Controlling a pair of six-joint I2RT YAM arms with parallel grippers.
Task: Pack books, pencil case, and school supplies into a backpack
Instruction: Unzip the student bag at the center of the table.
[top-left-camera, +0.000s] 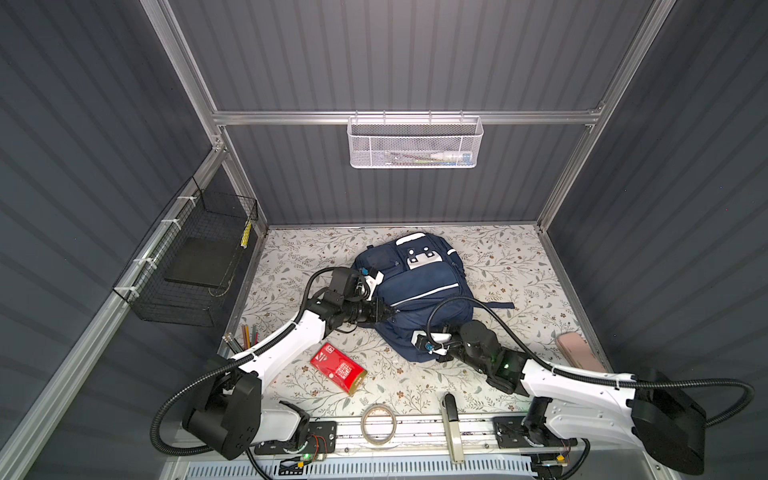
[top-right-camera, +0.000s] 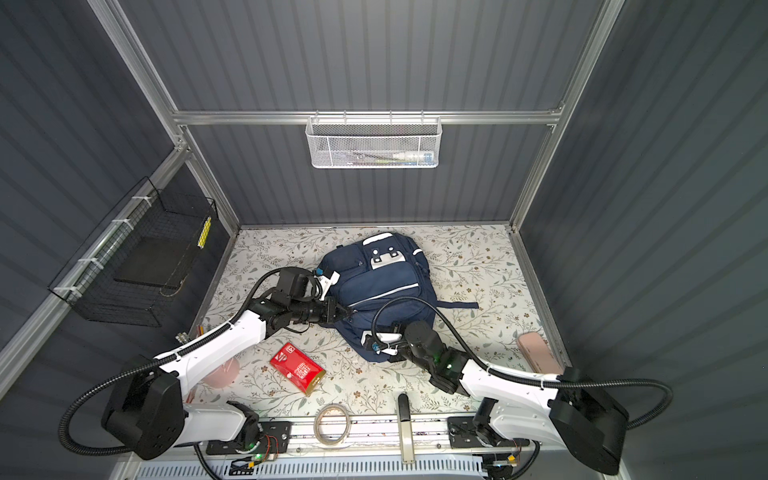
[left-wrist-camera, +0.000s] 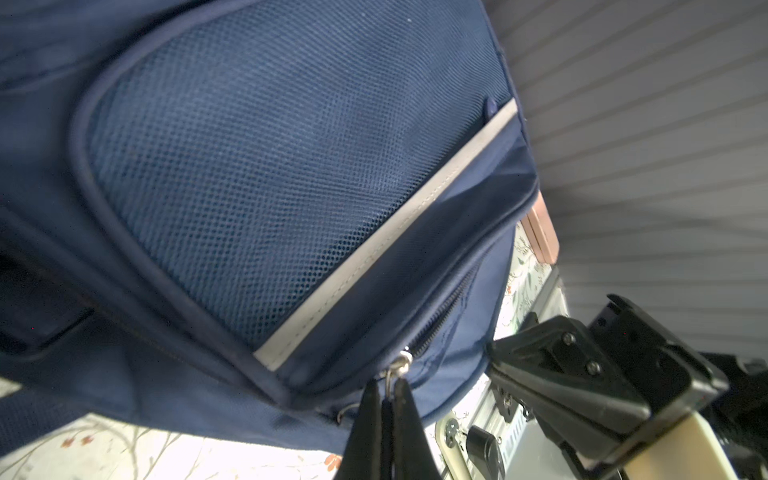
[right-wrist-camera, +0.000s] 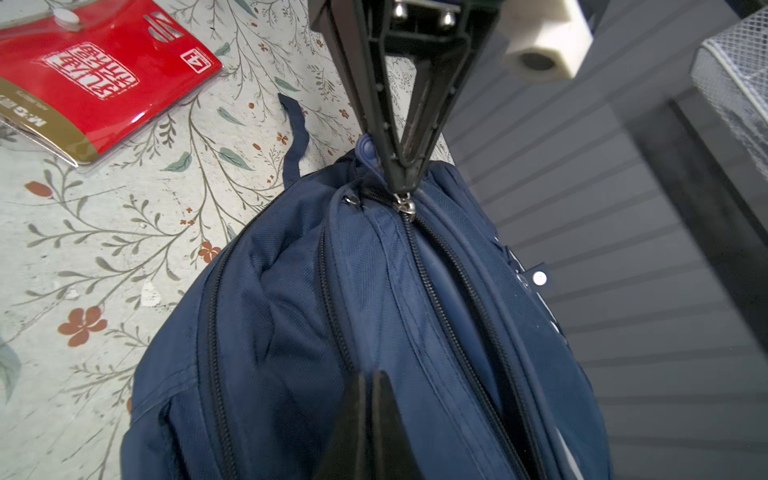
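Observation:
The navy backpack (top-left-camera: 419, 286) (top-right-camera: 382, 286) lies flat in the middle of the floral table. My left gripper (top-left-camera: 388, 311) (left-wrist-camera: 387, 388) is shut on the metal zip pull (left-wrist-camera: 400, 365) at the bag's left side. The right wrist view shows that same grip (right-wrist-camera: 405, 185) at the end of an open zip (right-wrist-camera: 436, 291). My right gripper (right-wrist-camera: 369, 376) is shut, its tips against the fabric at the bag's near end; I cannot tell whether any cloth is pinched. The red gold-ended pack (top-left-camera: 338, 368) (right-wrist-camera: 95, 79) lies on the table near the left arm. The books and pencil case are out of view.
A tape roll (top-left-camera: 378, 424) and a beige-handled tool (top-left-camera: 451, 428) lie at the front rail. Coloured pencils in a cup (top-left-camera: 245, 336) stand by the left arm. A flat pink case (top-left-camera: 577, 353) lies at the right edge. A black wire basket (top-left-camera: 195, 266) hangs on the left wall, a white mesh one (top-left-camera: 415, 141) at the back.

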